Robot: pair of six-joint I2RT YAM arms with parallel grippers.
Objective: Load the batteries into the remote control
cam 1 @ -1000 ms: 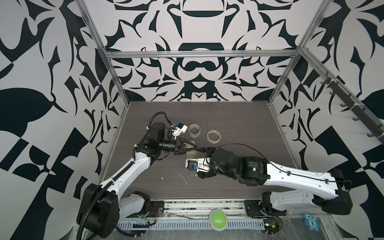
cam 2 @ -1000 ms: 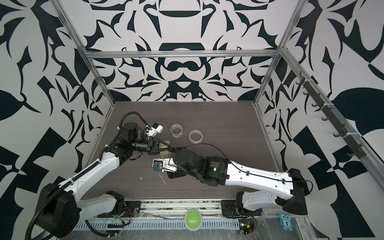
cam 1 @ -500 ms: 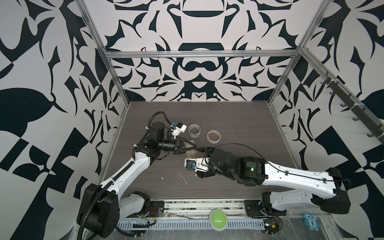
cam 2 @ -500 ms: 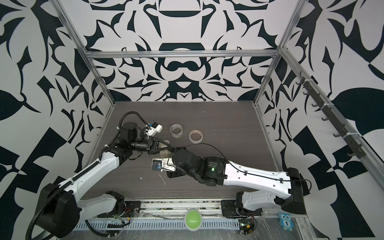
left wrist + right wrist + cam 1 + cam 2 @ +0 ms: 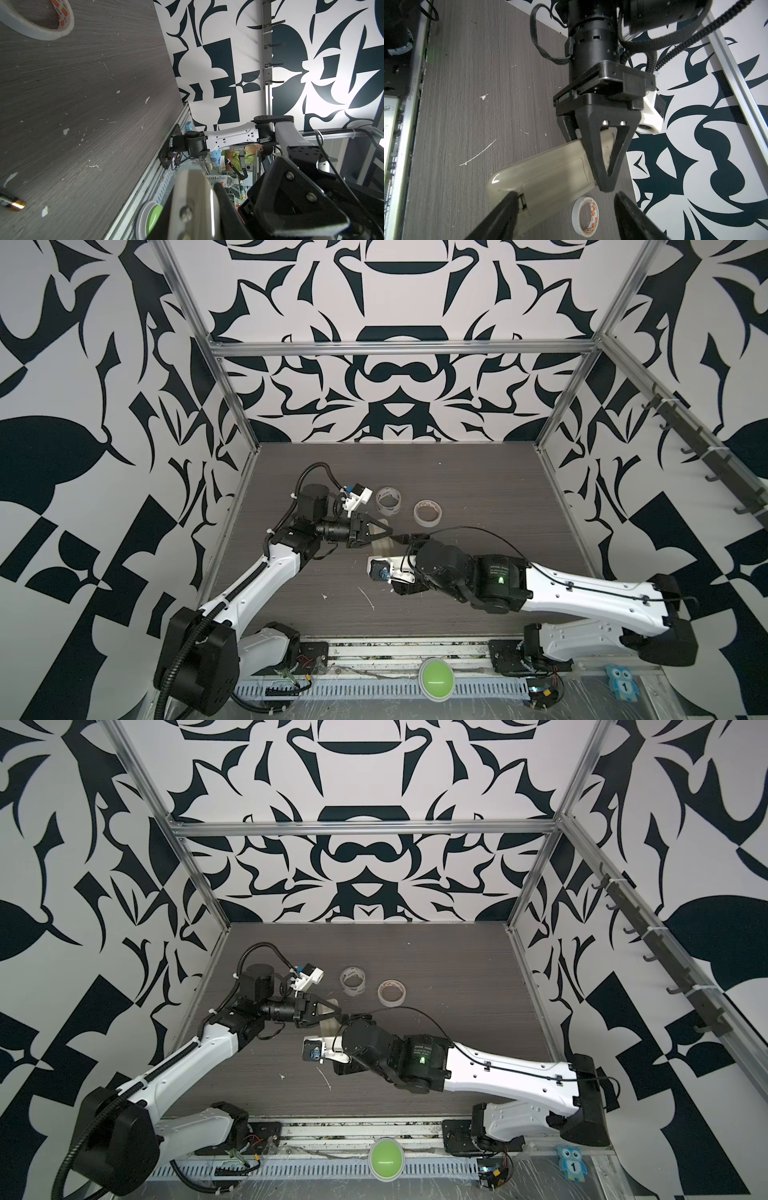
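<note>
1. The left pincer (image 5: pixel 603 184) is clamped across the remote (image 5: pixel 546 178) near one end. The rest of the remote juts out sideways from its fingers, back face towards the right wrist camera.
2. The right pincer (image 5: pixel 564 197) stands wide open at the remote's free end. One finger (image 5: pixel 508 207) touches the edge by the cover's latch slot, and the other hangs apart, off the remote's side. It grips nothing.
3. A tape roll (image 5: pixel 584 216) lies on the table (image 5: pixel 467 104) between the right pincer's fingers, just past the remote.
4. One battery (image 5: pixel 12 202) lies loose on the table, off to the side of the left pincer.
5. Compared with a second ago, the right arm has edged slightly towards the left pincer. The left pincer and remote keep their place, and the right jaws stand as wide as before.
</note>
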